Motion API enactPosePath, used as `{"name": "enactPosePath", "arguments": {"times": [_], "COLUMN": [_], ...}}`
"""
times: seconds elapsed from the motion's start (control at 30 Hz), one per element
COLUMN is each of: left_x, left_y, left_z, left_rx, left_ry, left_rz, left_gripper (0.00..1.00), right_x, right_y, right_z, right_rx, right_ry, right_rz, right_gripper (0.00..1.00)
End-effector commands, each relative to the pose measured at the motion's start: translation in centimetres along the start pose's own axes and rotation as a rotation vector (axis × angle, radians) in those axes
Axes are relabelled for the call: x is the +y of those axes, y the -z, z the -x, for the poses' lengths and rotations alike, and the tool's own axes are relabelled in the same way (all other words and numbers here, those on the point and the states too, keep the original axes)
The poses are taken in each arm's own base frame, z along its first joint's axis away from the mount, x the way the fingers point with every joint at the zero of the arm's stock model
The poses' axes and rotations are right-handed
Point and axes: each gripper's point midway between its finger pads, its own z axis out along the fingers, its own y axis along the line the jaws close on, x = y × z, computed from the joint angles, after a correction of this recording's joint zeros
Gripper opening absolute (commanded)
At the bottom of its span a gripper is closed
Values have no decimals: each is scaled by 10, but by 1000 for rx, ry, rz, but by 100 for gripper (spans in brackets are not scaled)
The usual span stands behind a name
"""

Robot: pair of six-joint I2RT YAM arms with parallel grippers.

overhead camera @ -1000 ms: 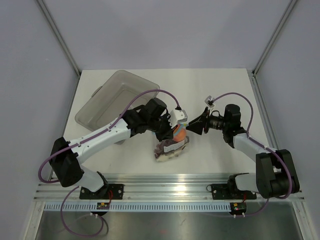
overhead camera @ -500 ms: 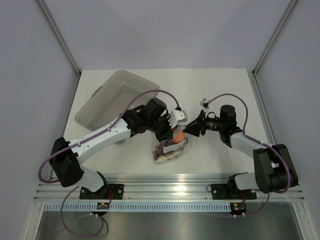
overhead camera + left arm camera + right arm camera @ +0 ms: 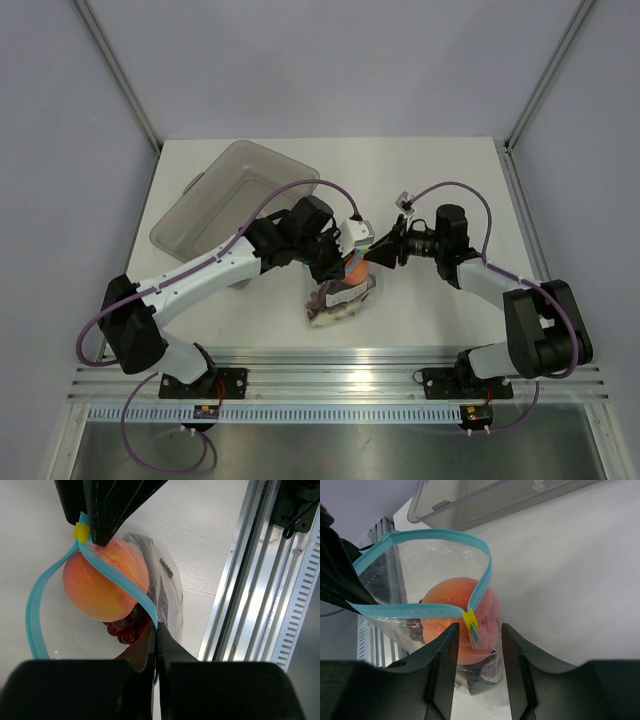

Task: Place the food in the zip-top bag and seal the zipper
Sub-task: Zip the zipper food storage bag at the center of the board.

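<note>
The zip-top bag (image 3: 338, 298) lies between the two grippers with its mouth held up and open. The orange-red peach (image 3: 102, 587) and the dark grapes (image 3: 126, 628) are inside it. My left gripper (image 3: 156, 632) is shut on the blue-teal zipper (image 3: 117, 580) at one end of the mouth; in the top view it (image 3: 333, 262) sits over the bag. My right gripper (image 3: 479, 630) is open, its jaws either side of the yellow slider (image 3: 469, 618) at the other end of the zipper (image 3: 422, 536), not closed on it. It also shows in the top view (image 3: 377, 254).
The large translucent grey tray (image 3: 232, 197) lies at the back left, also behind the bag in the right wrist view (image 3: 485, 495). The aluminium rail (image 3: 250, 595) runs along the near table edge, close to the bag.
My right gripper has moved left towards the bag until its open jaws straddle the slider end. The left gripper and bag have held still.
</note>
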Motion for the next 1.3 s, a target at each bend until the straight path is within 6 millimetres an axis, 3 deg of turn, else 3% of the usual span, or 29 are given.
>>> {"name": "enactPosePath", "arguments": {"times": [0.0, 0.13, 0.3, 0.4, 0.5, 0.57, 0.63, 0.67, 0.8, 1.0, 1.27], "left_x": [-1, 0, 0, 0, 3, 6, 7, 8, 16, 22, 16], "left_y": [10, 9, 9, 10, 15, 21, 28, 34, 53, 63, 39], "left_z": [28, 28, 28, 27, 28, 32, 39, 43, 58, 79, 104], "left_rx": [-81, -79, -78, -76, -81, -100, -120, -135, -193, -235, -269], "left_ry": [-49, -50, -49, -48, -47, -46, -50, -55, -73, -105, -124], "left_rz": [-1, 2, 2, 4, 33, 65, 82, 97, 172, 205, 91], "left_gripper": [0, 0, 0, 0, 0, 9, 30, 51, 76, 77, 71], "right_x": [2, 4, 7, 9, 14, 18, 24, 29, 44, 64, 76], "right_y": [-7, -8, -8, -6, -4, -1, 0, 1, 5, 10, 14], "right_z": [9, 5, 11, 19, 26, 31, 33, 37, 40, 47, 50], "right_rx": [3, 9, -6, -26, -42, -54, -58, -66, -80, -105, -114], "right_ry": [52, 51, 60, 76, 94, 108, 111, 124, 163, 208, 237], "right_rz": [27, 34, 37, 34, 33, 33, 42, 48, 69, 98, 118], "right_gripper": [46, 39, 11, 0, 0, 0, 0, 0, 0, 0, 0]}}
